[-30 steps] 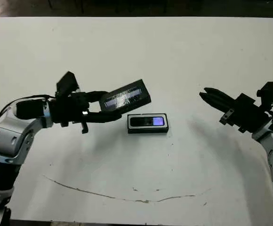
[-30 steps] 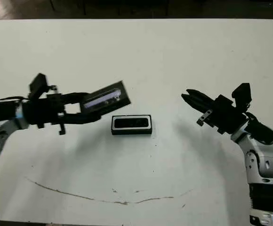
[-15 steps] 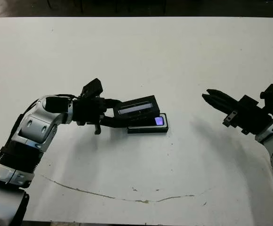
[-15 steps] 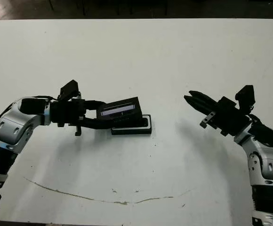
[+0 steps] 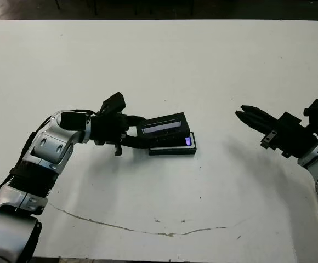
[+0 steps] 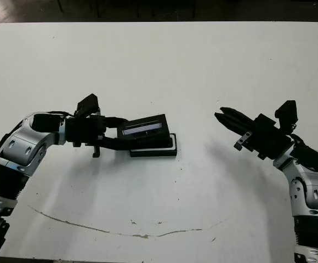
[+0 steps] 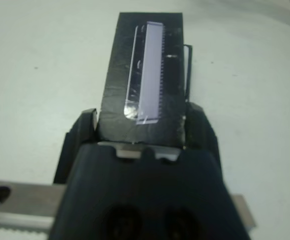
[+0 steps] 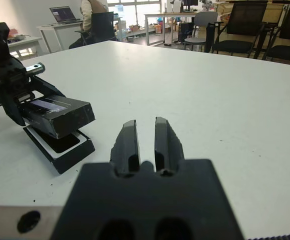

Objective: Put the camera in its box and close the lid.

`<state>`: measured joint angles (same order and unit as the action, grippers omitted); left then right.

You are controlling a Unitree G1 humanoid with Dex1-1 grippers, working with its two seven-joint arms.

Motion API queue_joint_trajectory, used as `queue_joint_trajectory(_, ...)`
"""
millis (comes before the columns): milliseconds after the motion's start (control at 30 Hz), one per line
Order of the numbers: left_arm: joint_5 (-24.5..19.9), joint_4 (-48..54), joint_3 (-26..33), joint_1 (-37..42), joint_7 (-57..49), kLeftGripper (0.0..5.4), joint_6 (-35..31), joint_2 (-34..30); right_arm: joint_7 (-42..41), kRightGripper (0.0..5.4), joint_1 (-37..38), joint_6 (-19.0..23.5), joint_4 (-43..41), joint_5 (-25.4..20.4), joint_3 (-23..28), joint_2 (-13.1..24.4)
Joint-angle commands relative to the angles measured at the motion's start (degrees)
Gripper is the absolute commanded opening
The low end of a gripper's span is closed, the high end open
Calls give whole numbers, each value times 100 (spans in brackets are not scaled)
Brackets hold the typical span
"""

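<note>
Black lid (image 5: pixel 163 128): being gripped at its near end by the left gripper (image 5: pixel 130 133), whose two fingers are clamping it from either side; it is hanging tilted just above the box, its glossy silvery strip facing up, and it is covering most of the box from the head views.
Box (image 5: pixel 172 149): sitting flat on the white table (image 5: pixel 159 66) near the middle, directly under the lid; only its front wall and right end are showing past the lid in the head views. From the right wrist view a gap is showing between lid and box, so the lid is not resting closed on it.
Camera (image 5: pixel 188 141): lying inside the box; only a small bluish glow of its screen is peeking out at the box's right end, the rest is being hidden by the lid.
Left arm: reaching in from the left side, forearm running roughly level toward the box.
Right gripper (image 5: pixel 245 115): hovering above the table well to the right of the box, fingers pressed almost together with only a thin slit between them, holding nothing, tips pointing left and back, past the far side of the box.
Table marks: a thin brownish curved line (image 5: pixel 142 230) is running across the near part of the tabletop.
Background: chairs, desks and a seated person (image 8: pixel 91 9) are showing beyond the table in the right wrist view.
</note>
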<state>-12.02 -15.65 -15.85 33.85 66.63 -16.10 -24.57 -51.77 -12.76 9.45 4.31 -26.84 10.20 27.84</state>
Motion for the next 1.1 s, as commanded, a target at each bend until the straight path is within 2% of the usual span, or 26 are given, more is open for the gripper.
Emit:
queue_joint_trajectory(33, -84, -366, -12, 100, 359, 151, -124, -20, 41, 0, 135, 24, -44, 73, 8, 100)
queue_joint_trajectory(400, -183, -611, -23, 165, 908, 151, -413, -2, -34, 0, 131, 156, -16, -20, 6, 163)
queue_joint_trajectory(767, -92, -667, -41, 70, 682, 151, -137, 138, -24, 0, 145, 106, -33, 29, 12, 184)
queue_joint_trajectory(933, 153, -546, -181, -50, 270, 151, 64, 332, -31, 0, 157, 93, -18, 14, 19, 221)
queue_joint_trajectory(1100, 430, -582, -510, 74, 339, 151, 28, 350, 31, 0, 200, -62, -21, 76, 56, 211)
